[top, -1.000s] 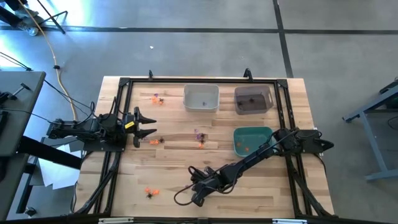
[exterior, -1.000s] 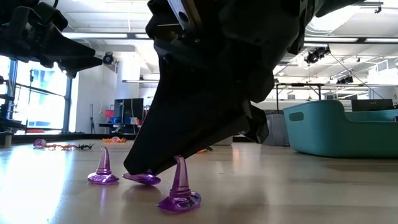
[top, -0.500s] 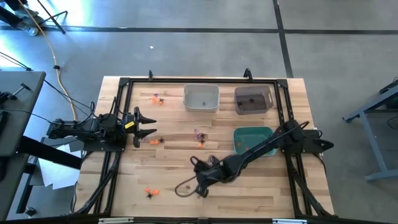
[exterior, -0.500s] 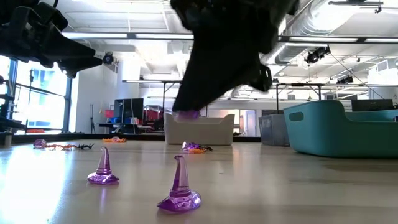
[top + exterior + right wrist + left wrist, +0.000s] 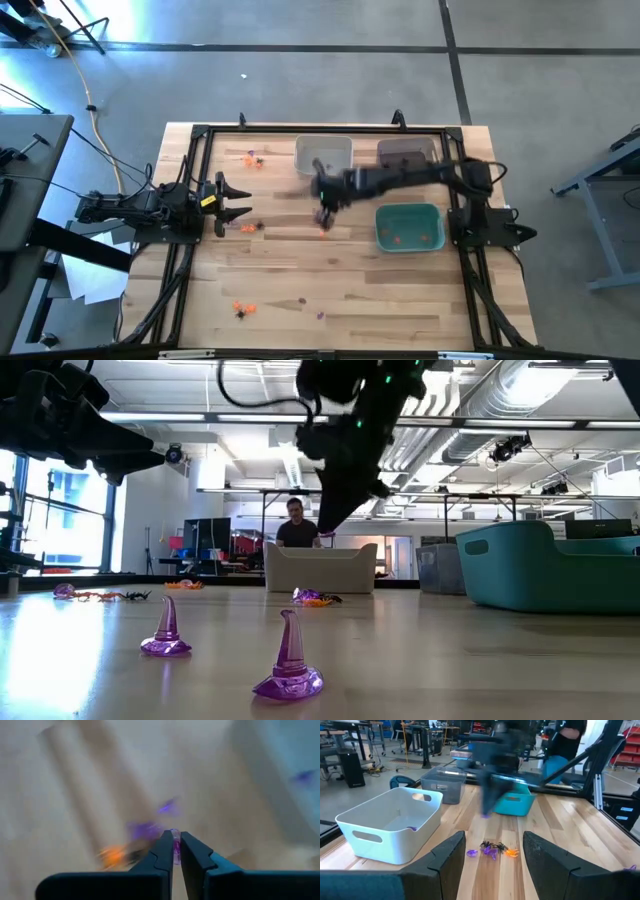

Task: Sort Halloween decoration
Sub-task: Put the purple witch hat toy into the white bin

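- High view: the right arm is stretched across the counter [image 5: 420, 290], its gripper [image 5: 323, 190] beside the white bin [image 5: 323, 157].
- A purple trinket [image 5: 176, 846] is pinched in it.
- The left gripper [image 5: 243, 200] is spread at the left edge.

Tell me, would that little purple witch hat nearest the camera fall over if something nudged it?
Probably yes. The purple witch hat stands upright on a small flat brim under a tall, thin, bent cone, so a push near the tip would likely tip it. It looks like clear hard plastic, so probably stiff and light, and apt to slide on the smooth wooden table.
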### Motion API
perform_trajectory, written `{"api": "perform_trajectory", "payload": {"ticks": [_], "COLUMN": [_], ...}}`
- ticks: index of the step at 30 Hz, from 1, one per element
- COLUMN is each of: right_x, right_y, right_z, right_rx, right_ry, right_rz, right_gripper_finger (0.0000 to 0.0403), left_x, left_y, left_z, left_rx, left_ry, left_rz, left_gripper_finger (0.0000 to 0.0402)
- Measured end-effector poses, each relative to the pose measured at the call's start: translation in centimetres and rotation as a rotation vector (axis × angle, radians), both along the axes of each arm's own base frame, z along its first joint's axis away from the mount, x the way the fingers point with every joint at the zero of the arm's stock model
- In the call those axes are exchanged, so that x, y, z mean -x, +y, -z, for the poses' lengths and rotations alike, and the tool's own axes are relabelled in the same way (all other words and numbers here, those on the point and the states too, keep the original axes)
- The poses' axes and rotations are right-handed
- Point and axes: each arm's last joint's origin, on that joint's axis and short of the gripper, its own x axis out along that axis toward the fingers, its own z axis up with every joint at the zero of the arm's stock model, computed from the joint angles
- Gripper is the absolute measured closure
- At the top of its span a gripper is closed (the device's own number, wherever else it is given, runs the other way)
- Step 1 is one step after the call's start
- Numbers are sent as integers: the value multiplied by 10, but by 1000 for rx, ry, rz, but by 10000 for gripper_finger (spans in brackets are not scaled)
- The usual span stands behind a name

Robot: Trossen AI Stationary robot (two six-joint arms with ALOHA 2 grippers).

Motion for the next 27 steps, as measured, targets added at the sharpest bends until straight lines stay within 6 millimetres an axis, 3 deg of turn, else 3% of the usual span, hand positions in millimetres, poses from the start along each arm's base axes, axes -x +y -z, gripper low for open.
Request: {"api": "perform_trajectory", "payload": {"ticks": [6,11,15,19,27], "right_x": [11,20,25,25,25], "right_y": [-84,-122,-134,-133,-134], "right_z": [-2,-4,-4,-4,-4], "right_rx": [47,37,39,56,86], "right_ry": [-22,-65,-64,-57,-47], "right_rz": [93,100,92,48,37], "right_gripper_finger": [387,386,386,372,283], "left_x": [0,0,0,0,0], "left_y": [0,0,0,0,0], "left_z": [0,0,0,0,0], "left_rx": [0,0,0,0,0], "left_ry": [0,0,0,0,0], "left_rz": [0,0,0,0,0], "left_gripper_finger": [216,216,216,216,216]}}
